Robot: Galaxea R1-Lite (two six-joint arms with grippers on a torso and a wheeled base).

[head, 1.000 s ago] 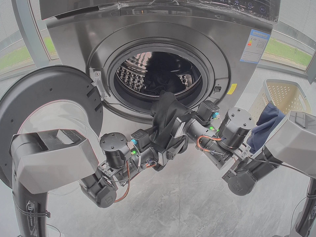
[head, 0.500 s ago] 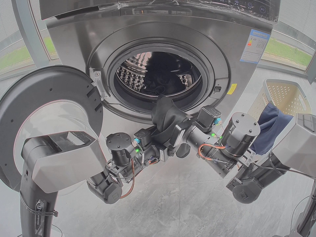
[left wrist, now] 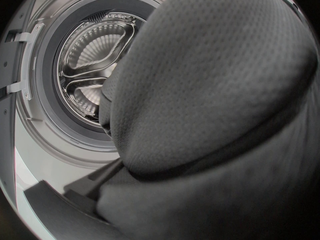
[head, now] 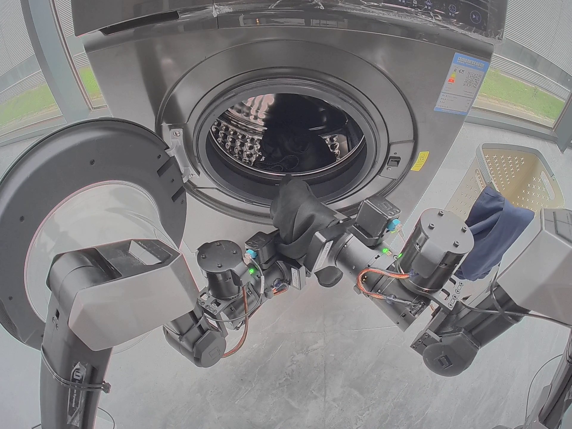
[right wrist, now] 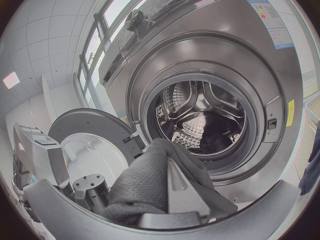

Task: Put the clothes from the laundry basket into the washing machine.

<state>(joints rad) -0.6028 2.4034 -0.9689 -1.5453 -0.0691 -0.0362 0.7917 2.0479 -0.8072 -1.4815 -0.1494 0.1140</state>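
In the head view, centre, I am seeing the dark garment point(head: 298, 215) hanging just below the washing machine point(head: 286, 61) opening, with the laundry basket point(head: 518, 174) at the right edge. In the left wrist view, the cloth is draping over the left gripper point(left wrist: 103, 179), and I cannot tell its grip. In the right wrist view, lower centre, the right gripper point(right wrist: 176, 190) is clamping the dark garment.

We've got the washing machine point(head: 286, 61) dead ahead on the floor point(head: 333, 358), its door point(head: 89, 174) swung wide to the left of the drum opening point(head: 286, 135). Down in front, the garment point(head: 298, 215) sits bunched right at the opening's lower rim, outside the drum. To the machine's right stands the laundry basket point(head: 518, 174), another cloth point(head: 494, 227) hanging over its near rim.
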